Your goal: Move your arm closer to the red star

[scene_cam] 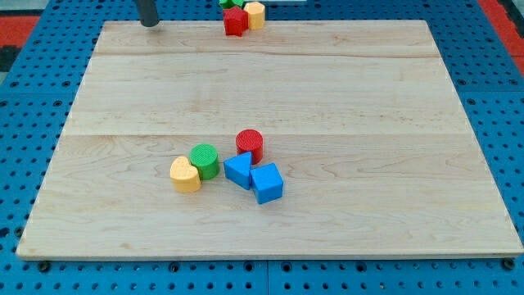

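- No jaws on this arm; my tip (pixel 149 24) rests at the counter's (pixel 327 98) far edge, left of the red star (pixel 235 22).
- Star sits far centre, touching a yellow block (pixel 255 14) and a green block (pixel 228 3).
- Near centre: red cylinder (pixel 250 145), green cylinder (pixel 205 161), yellow heart (pixel 185 174), two blue blocks (pixel 238 170) (pixel 267 183).

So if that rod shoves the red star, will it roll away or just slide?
Probably slide: the red star looks squat and flat-based. It would likely twist and nudge the yellow block touching it. My tip sits to its left.
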Controlling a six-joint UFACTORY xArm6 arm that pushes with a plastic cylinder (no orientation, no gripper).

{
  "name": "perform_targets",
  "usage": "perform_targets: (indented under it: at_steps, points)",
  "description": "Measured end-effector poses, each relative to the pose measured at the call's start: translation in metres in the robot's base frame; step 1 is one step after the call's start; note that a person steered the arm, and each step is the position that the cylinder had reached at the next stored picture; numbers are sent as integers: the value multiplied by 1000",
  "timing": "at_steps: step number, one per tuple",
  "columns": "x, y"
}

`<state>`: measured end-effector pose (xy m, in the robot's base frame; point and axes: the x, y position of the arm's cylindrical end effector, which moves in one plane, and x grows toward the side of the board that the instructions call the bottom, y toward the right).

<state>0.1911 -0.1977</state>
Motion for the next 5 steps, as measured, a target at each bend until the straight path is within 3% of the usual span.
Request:
perform_targets:
  at_steps: [2, 4, 5]
  points:
    - [1, 86]
    - [122, 175]
    - [63, 105]
